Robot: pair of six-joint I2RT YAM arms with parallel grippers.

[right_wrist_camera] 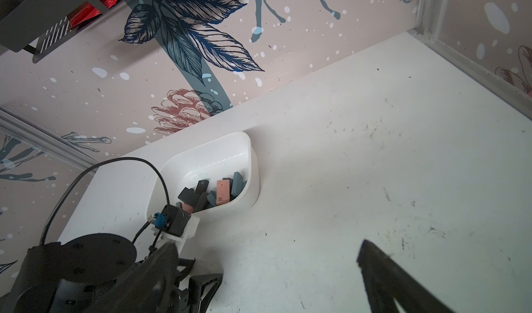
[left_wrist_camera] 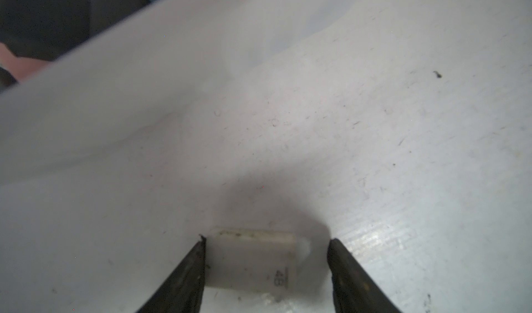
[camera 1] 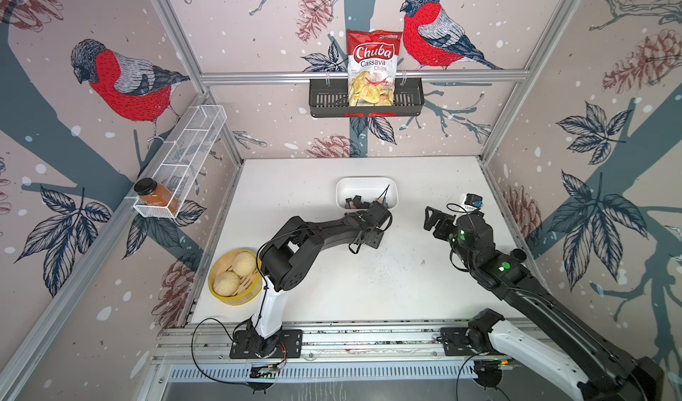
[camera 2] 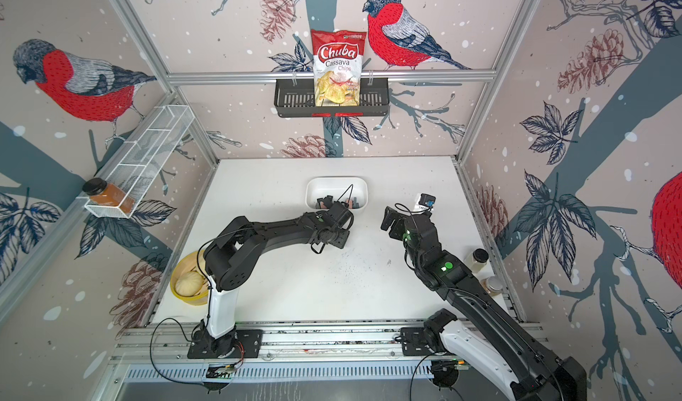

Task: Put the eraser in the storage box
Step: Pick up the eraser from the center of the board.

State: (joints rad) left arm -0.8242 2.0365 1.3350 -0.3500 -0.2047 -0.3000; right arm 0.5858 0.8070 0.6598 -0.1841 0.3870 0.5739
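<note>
Straddling the eraser (left_wrist_camera: 250, 262), the left tool (left_wrist_camera: 267, 241) stands low over the worktop (camera 1: 369, 288), close in front of the storage box (right_wrist_camera: 250, 164). In the left wrist view the eraser, a small white block with dark print on one face, rests on the worktop between the two dark fingers. One finger touches one end of it. The other stands clear of the opposite end, with a strip of shadowed worktop showing in the gap. So this tool is spread around the eraser, not pinching it, and the eraser is not lifted.

Off to the side, at about the same depth, the right tool (right_wrist_camera: 266, 246) hangs above bare worktop with its fingers wide apart and nothing between them.

Just beyond the eraser comes the smooth white outer wall of the storage box, which sits on the worktop toward the back wall. Inside it lies a heap of erasers (right_wrist_camera: 218, 193), black, grey and pink, gathered at the side nearest the arms.

By my reading the task stands at the grasp. The approach looks finished. The squeeze, a short lift over the low wall and the release into the box are all left to do, so this eraser is well under halfway home.
</note>
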